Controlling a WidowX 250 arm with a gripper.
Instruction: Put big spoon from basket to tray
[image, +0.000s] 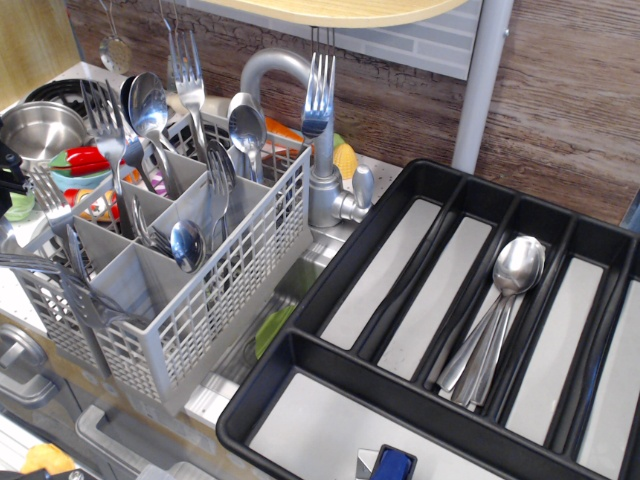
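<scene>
The light grey lattice basket (200, 300) stands at the left and holds upright cutlery. Big spoons stand in it: one with a large bowl at the back left (150, 100), one at the back middle (247, 125) and one low in a front compartment (187, 245). The black tray (330, 300) lies at the right. Several big spoons (512, 270) lie together in one of its long compartments. Only a dark sliver (6, 165) shows at the left edge beside the basket. The gripper's fingers are out of view.
Steel forks (318, 90) stand in the basket. A grey tap (320, 190) rises behind it. A steel pot (40, 125) and coloured toy food (85, 160) sit at the far left. A blue object (393, 465) lies in the tray's front compartment. A grey pole (480, 90) stands behind the tray.
</scene>
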